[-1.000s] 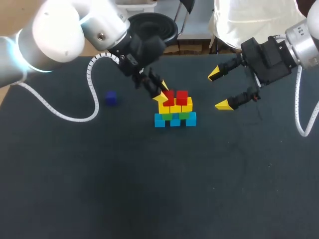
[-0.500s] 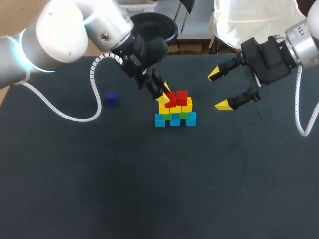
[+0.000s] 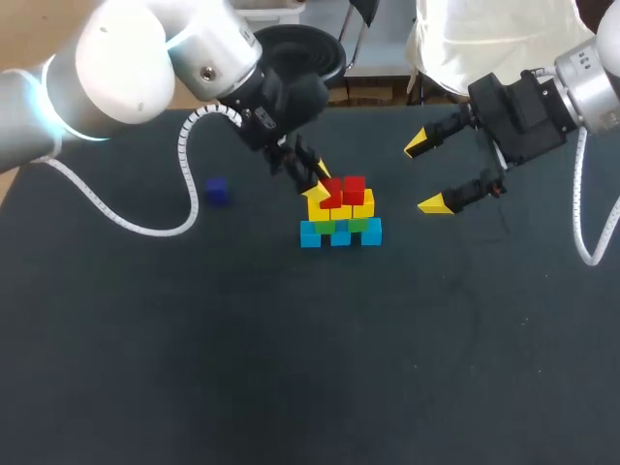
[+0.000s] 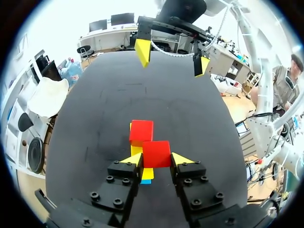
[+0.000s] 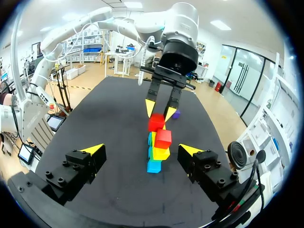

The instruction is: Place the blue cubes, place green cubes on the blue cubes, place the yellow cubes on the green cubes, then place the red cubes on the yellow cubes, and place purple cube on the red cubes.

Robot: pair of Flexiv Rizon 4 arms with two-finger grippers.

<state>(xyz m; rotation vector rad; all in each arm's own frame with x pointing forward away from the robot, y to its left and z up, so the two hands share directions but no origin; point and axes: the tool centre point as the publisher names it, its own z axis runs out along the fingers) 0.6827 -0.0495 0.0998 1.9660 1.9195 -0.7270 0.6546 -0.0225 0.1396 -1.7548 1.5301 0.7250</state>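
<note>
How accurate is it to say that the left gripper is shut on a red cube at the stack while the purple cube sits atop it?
Partly: the left gripper is shut on a red cube at the stack, but the purple cube lies on the table apart from it, as the head view shows.

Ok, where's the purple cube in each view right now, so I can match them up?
Head view: the purple cube lies alone on the table, off the cube stack toward the left arm's side.
Left wrist view: not in it.
Right wrist view: the purple cube peeks out just beyond the left gripper, which holds a red cube.
Shared landmark: the cube stack, in all three views.
</note>
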